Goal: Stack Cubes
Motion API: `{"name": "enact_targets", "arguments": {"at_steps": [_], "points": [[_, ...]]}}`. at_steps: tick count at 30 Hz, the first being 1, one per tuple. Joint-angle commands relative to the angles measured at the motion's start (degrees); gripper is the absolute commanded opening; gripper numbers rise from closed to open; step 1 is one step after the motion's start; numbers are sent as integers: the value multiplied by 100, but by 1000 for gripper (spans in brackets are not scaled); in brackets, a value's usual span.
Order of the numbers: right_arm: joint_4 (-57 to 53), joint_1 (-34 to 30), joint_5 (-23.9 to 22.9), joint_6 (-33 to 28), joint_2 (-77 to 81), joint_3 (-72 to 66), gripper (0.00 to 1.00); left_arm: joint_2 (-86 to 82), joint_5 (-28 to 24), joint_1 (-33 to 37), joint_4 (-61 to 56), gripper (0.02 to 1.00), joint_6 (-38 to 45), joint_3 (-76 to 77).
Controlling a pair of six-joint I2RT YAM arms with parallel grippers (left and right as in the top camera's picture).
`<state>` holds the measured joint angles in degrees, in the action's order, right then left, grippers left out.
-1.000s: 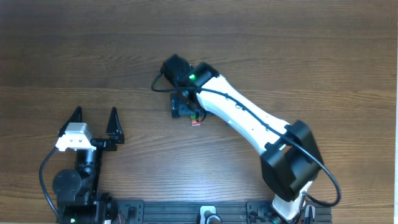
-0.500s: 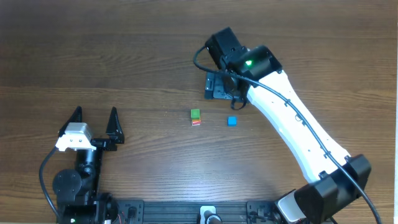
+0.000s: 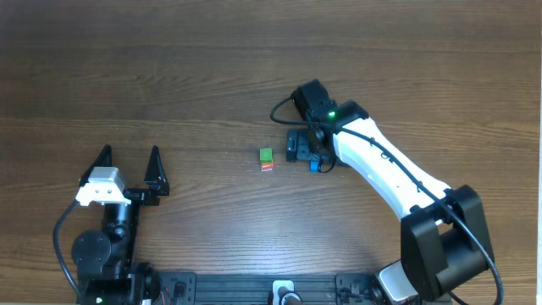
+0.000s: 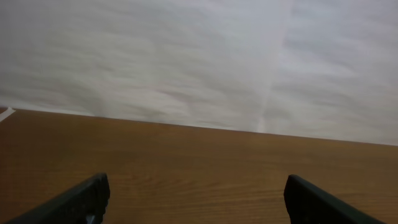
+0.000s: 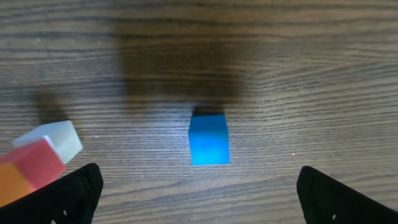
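Fig.: small blue cube (image 5: pixel 209 139) lies centred under R pincer (image 5: pixel 202 199), fingers apart; L pincer (image 3: pixel 129 159) well away, also apart.

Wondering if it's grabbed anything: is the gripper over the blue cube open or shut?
Open. Fingers of the right gripper stand wide apart either side of the blue cube, not touching it.

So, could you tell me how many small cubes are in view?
4. A blue cube lies alone beneath the right gripper; beside it, a green cube tops a red cube and an orange cube. More may be hidden.
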<state>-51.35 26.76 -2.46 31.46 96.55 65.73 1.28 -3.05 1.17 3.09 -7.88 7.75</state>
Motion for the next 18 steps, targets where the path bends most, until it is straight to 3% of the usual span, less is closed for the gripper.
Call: {"name": "enact_targets", "arguments": {"at_steps": [1, 18], "points": [[105, -44, 68, -157, 98, -103, 993, -50, -44, 35, -37, 906, 98, -44], [468, -55, 68, -107, 918, -103, 980, -50, -44, 35, -37, 906, 98, -44]]}}
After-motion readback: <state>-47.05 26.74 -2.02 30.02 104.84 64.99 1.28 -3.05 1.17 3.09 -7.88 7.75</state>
